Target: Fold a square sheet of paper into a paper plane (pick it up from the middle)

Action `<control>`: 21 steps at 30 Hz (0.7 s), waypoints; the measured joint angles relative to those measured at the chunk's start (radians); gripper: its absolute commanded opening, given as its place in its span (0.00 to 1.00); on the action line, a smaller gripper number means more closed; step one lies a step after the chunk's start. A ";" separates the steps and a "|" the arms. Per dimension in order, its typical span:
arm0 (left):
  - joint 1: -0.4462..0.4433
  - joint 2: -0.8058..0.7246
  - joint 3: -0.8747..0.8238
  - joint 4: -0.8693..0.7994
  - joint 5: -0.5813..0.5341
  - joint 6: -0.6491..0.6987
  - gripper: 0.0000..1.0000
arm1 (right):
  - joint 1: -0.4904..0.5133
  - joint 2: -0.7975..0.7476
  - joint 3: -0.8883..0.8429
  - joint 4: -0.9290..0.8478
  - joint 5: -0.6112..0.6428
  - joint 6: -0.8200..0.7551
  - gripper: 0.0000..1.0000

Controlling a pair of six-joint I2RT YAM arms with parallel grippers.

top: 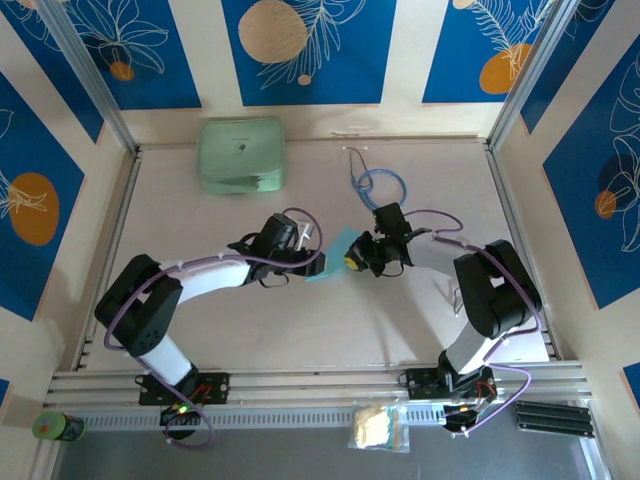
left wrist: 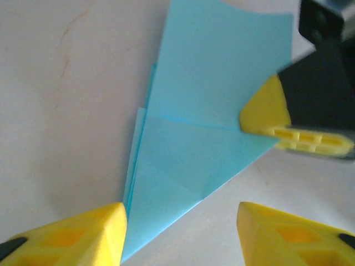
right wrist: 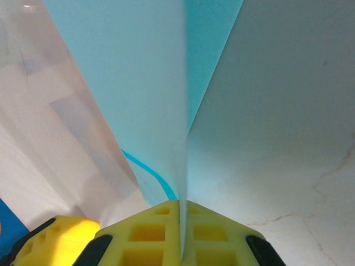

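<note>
The desk (top: 300, 335) has a pale beige top with faint marble-like veining, evenly lit with only soft shadows. Walls close it in on three sides. The back wall (top: 310, 60), the left wall (top: 35, 150) and the right wall (top: 600, 130) are cream with deep blue panels showing white line-drawn leaves and orange or tan discs, and a slanting metal post (top: 85, 75) rises from the desk's far left corner, with a second post (top: 530, 70) at the far right corner. Slotted metal rails (top: 320, 385) run along the desk's near edge, with a grey strip (top: 280, 455) just outside them.
</note>
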 measured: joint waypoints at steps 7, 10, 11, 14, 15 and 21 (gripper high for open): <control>-0.046 0.016 -0.058 0.161 -0.016 0.324 0.62 | -0.024 -0.001 0.029 -0.060 -0.027 0.004 0.00; -0.060 0.043 -0.067 0.230 -0.023 0.452 0.62 | -0.032 -0.003 0.040 -0.080 -0.042 0.004 0.00; -0.066 0.051 -0.076 0.256 -0.024 0.494 0.61 | -0.035 -0.005 0.043 -0.089 -0.048 0.004 0.00; -0.080 0.074 -0.091 0.300 -0.030 0.594 0.59 | -0.042 -0.006 0.053 -0.106 -0.061 0.007 0.00; -0.083 0.083 -0.094 0.311 -0.032 0.625 0.58 | -0.044 -0.007 0.056 -0.114 -0.064 0.008 0.00; -0.099 0.121 -0.097 0.383 -0.051 0.745 0.53 | -0.050 -0.008 0.068 -0.138 -0.083 0.008 0.00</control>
